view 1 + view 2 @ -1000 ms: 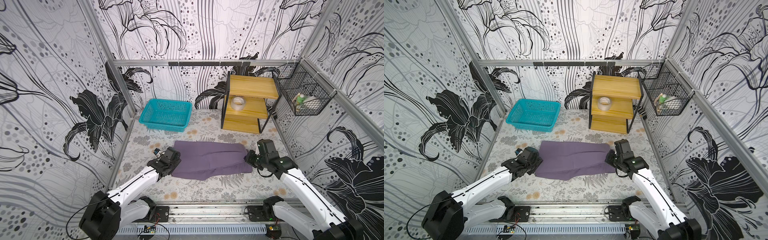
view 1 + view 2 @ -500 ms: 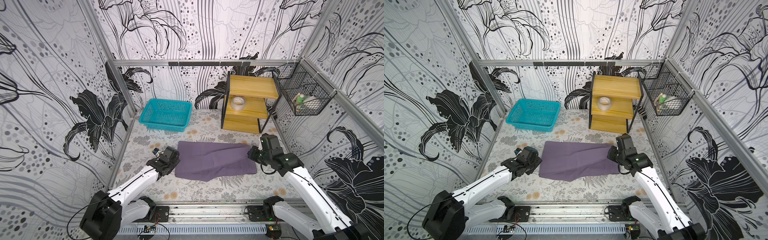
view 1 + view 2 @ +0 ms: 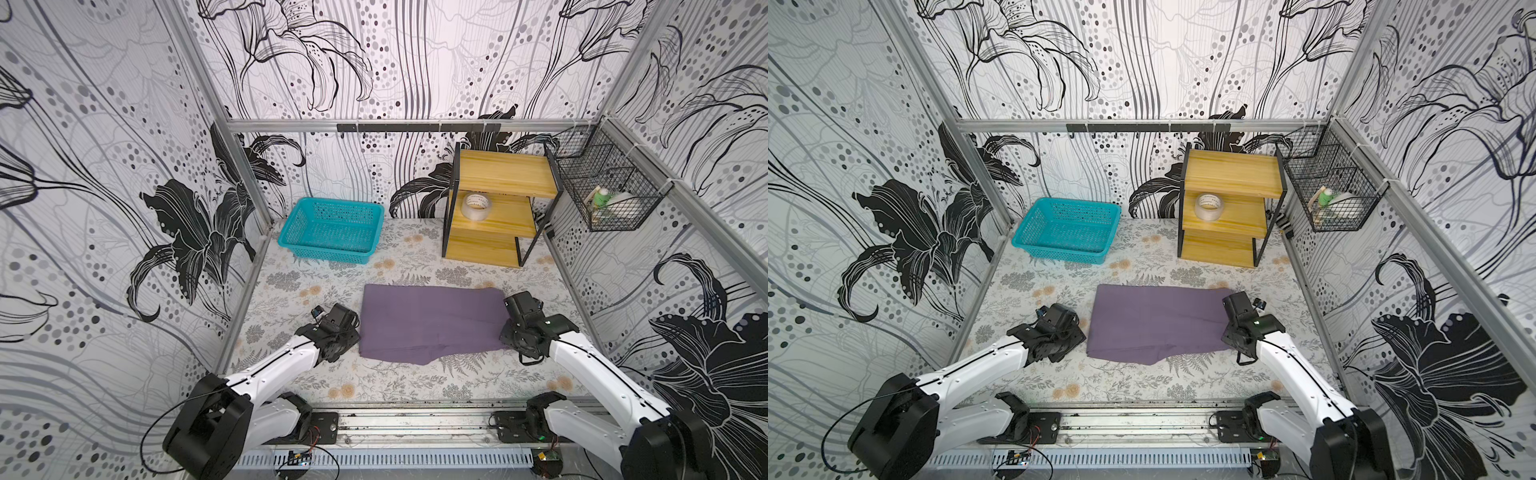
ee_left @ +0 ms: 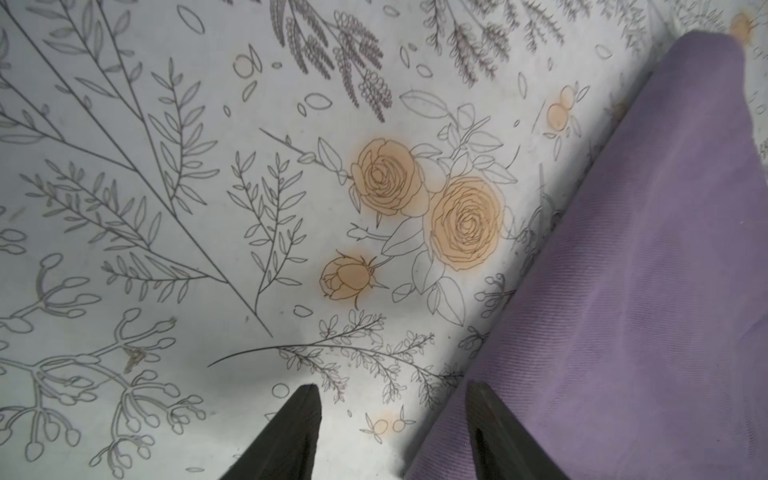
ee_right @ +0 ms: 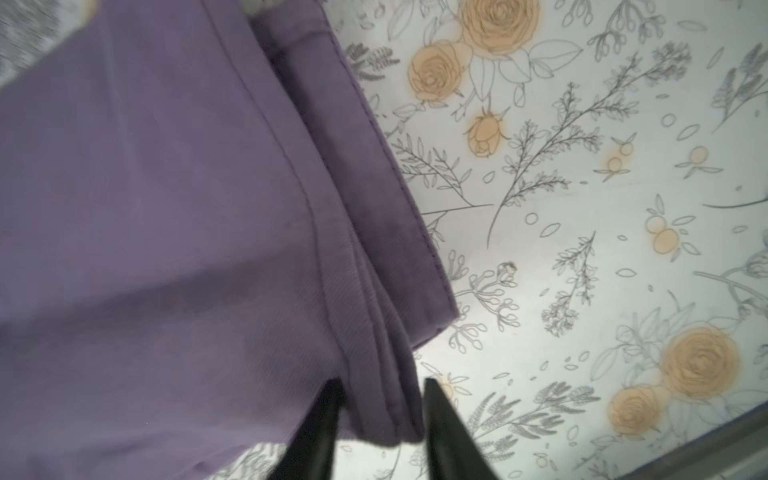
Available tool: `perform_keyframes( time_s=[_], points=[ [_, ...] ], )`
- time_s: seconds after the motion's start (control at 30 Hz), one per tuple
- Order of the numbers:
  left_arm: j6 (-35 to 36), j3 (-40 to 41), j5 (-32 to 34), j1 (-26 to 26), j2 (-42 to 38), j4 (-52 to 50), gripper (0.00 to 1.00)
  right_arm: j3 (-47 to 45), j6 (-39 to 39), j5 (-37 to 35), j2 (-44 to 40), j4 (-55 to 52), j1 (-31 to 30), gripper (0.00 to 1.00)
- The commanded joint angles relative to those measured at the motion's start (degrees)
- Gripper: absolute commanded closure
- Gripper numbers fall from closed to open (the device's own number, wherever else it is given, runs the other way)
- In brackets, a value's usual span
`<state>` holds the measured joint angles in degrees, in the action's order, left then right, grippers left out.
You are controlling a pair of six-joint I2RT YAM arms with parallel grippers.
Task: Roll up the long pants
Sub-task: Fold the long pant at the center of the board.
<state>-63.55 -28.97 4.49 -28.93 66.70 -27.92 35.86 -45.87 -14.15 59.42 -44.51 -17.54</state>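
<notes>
The long pants (image 3: pixel 428 322) lie folded into a flat purple rectangle near the middle of the flower-printed desk (image 3: pixel 374 374), long side running from 9 o'clock to 3 o'clock in both top views. The near edge bulges unevenly toward 6 o'clock; the far edge is straight.

At the pants' 3 o'clock end, the right wrist view shows several stitched hem layers stacked at the edge of the cloth (image 5: pixel 166 249). The right jaws are spread. One right finger (image 5: pixel 320 436) stands over the purple cloth, the other on the bare-desk side, and the corner of the layered edge sits in the gap between them. Whether the tips touch the fabric cannot be told.

At the 9 o'clock end the left jaws are also spread. In the left wrist view one left finger (image 4: pixel 291 436) is over bare desk. The other is over the border of the pants (image 4: pixel 644 291), so the cloth's edge runs through the gap. Nothing is pinched there.

The left arm (image 3: pixel 286 357) reaches in from 7 o'clock, the right arm (image 3: pixel 582 357) from 5 o'clock.

Farther out, a teal basket (image 3: pixel 332 228) stands at 11 o'clock from the pants, well apart. A wooden shelf (image 3: pixel 498 183) with a tape roll (image 3: pixel 476 205) on its middle board stands at 1 o'clock. A wire basket (image 3: pixel 611 195) hangs on the wall at 2 o'clock.
</notes>
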Motion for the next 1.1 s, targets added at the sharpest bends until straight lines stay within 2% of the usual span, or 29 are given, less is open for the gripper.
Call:
perform_keyframes(
  time_s=[0.0,0.1,0.23,0.37,0.57,0.8,0.9,1.07],
  points=[
    [2.5,1.2,-2.4,-0.6,0.1,2.8,0.35,-0.3,-3.0,-4.6,-0.2,-0.3,0.1,0.42],
    [3.0,1.2,-3.7,-1.7,0.5,4.1,0.33,1.6,-3.0,-7.5,-2.6,-1.6,0.1,0.36],
    [3.0,1.4,-4.6,-3.1,1.1,5.3,0.35,3.7,-0.5,-8.7,-7.7,0.1,0.1,0.29],
    [2.1,2.4,-4.9,-4.6,1.9,6.2,0.42,3.4,1.2,-6.8,-9.9,3.2,0.1,0.28],
    [1.0,3.2,-5.6,-5.2,2.8,8.6,0.50,3.0,0.9,-4.2,-7.7,4.5,0.1,0.29],
    [-0.4,3.9,-5.7,-5.6,5.2,10.5,0.68,2.7,0.8,-3.8,-7.8,5.3,0.1,0.31],
    [-1.1,4.0,-5.6,-5.6,5.9,11.1,0.79,2.8,0.9,-3.6,-7.7,5.4,0.1,0.31],
    [-1.5,2.3,-0.9,-5.3,5.2,7.2,0.98,3.0,1.7,-2.6,-7.4,5.8,0.1,0.31]
  ],
)
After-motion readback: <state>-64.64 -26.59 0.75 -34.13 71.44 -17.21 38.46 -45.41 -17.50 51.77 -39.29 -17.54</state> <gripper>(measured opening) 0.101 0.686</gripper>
